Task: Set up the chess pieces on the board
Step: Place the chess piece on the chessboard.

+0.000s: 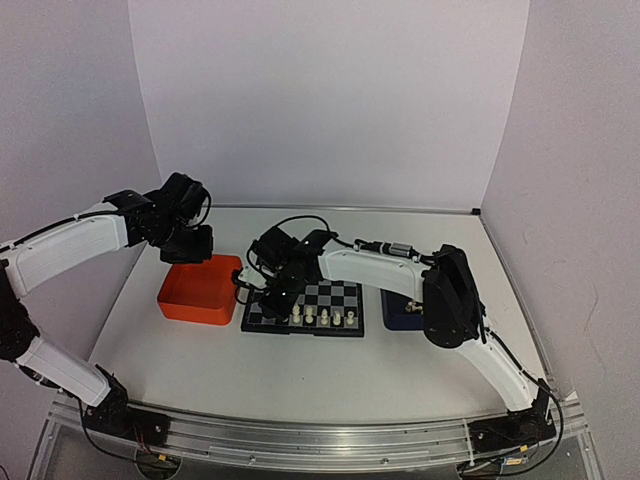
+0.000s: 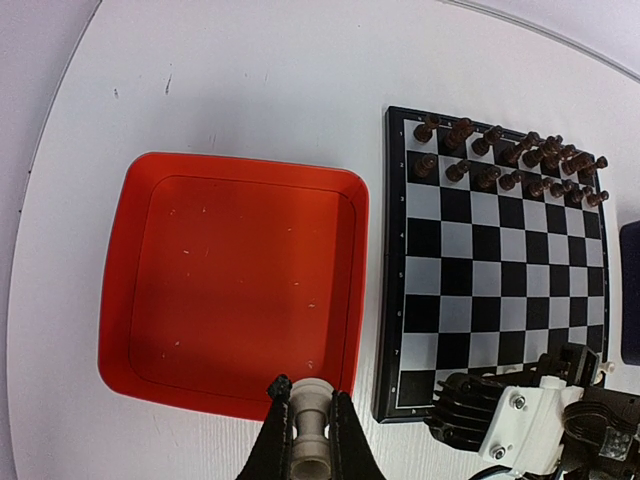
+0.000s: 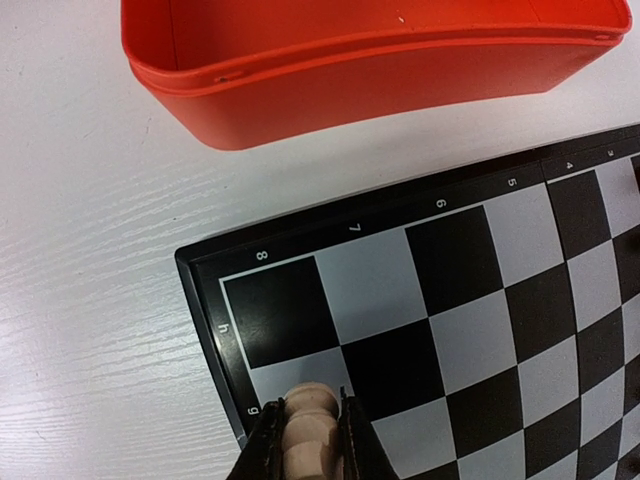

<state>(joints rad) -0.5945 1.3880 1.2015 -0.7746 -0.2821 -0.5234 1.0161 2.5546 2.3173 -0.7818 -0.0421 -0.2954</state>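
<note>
Right hand (image 3: 307, 420) pinching cream chess piece (image 3: 305, 435) over corner of board (image 3: 300, 242), left hand (image 2: 308, 395) gripping second piece (image 2: 308, 432) above orange tray (image 2: 240, 290)

The top camera hung above and behind the arm bases, looking down over the whole table (image 1: 200, 360) toward its far edge. The left wrist camera looked down from high over the orange tray (image 2: 240, 290) and board (image 2: 500, 260); the right wrist one sat close over the board's corner nearest that tray. All three shared both.
</note>
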